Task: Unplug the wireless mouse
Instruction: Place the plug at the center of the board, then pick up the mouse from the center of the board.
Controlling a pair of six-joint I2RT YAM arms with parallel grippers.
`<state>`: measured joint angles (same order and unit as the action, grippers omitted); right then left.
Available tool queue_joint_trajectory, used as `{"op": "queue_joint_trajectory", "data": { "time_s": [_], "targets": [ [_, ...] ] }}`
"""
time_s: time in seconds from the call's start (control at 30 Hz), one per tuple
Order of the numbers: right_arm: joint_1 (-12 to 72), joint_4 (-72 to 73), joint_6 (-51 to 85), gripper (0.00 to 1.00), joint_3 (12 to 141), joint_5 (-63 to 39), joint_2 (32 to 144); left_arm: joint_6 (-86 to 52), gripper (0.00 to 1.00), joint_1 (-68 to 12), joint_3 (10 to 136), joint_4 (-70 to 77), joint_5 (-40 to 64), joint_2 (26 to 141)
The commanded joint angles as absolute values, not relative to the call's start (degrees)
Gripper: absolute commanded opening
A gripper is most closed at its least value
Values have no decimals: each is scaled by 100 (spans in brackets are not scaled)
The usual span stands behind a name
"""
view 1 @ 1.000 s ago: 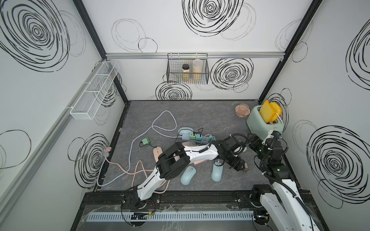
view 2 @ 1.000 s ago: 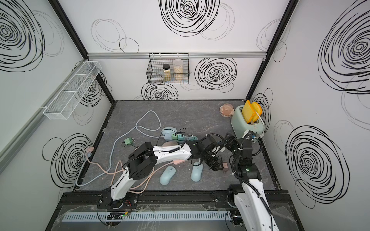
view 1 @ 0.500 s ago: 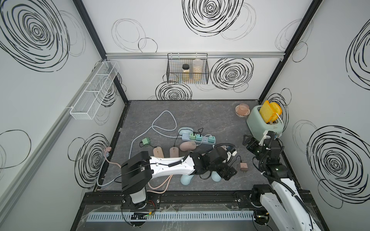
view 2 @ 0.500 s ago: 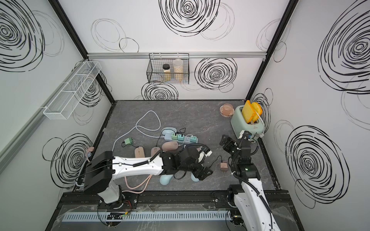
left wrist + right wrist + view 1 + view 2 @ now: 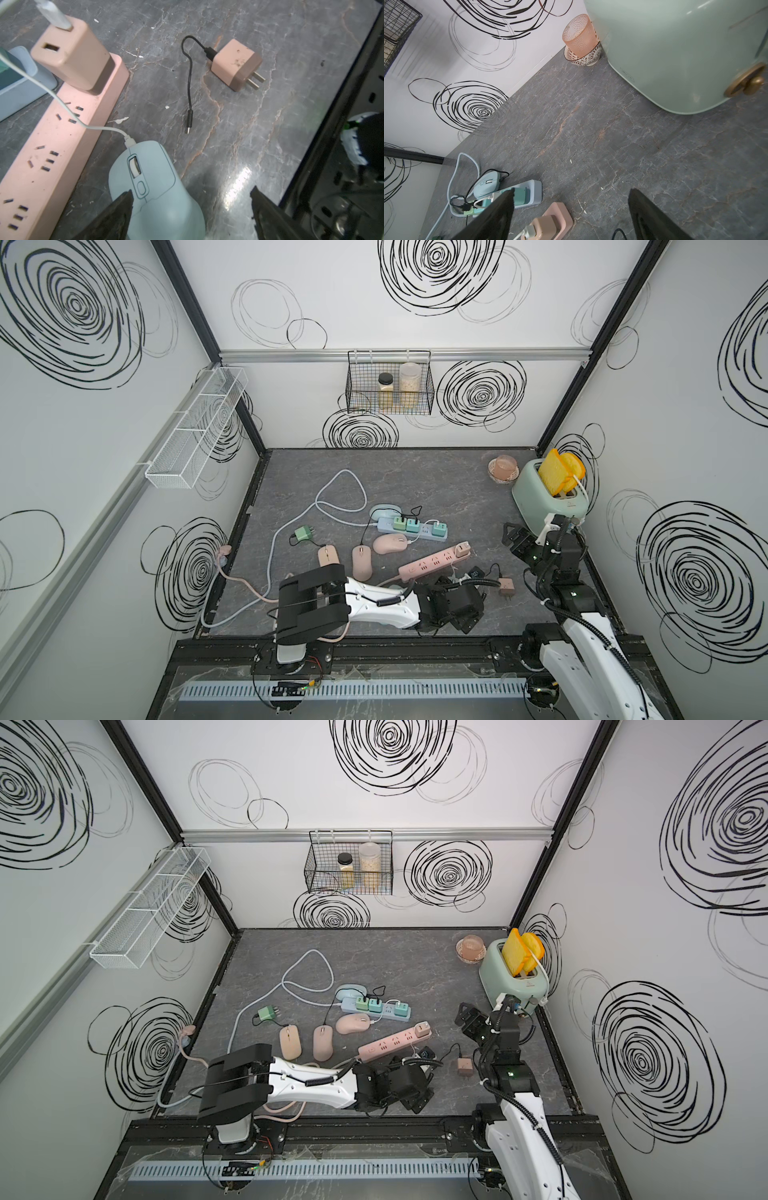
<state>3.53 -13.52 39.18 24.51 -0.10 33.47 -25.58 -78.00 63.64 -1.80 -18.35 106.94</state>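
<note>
Near the middle of the worktop [image 5: 249, 135] you have the pink power strip [image 5: 52, 145]. Just beside it is the blue mouse [image 5: 158, 187], with a white cable [image 5: 62, 104] plugged into its front. Your left claw [image 5: 191, 193] stands wide at its rear, gripping nothing. Further right lies a loose pink charger [image 5: 234, 64], then your right claw [image 5: 571, 193], wide and empty, near the toaster [image 5: 675, 52].

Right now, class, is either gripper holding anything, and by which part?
Nothing is held. The left gripper stands open near the blue mouse, whose white cable is plugged in; the right gripper is open and empty.
</note>
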Motion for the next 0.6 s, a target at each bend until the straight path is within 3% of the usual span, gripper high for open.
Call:
{"op": "queue_joint_trajectory", "data": {
  "time_s": [0.0,0.57],
  "targets": [
    [369,-1416,3878,89,2385,-51,3296,-2790,94,-7788,6496,-294,-2160,10811],
    [375,-1276,3908,89,2216,-129,3278,-2962,95,-7389,6100,-495,-1397,10938]
  ]
}}
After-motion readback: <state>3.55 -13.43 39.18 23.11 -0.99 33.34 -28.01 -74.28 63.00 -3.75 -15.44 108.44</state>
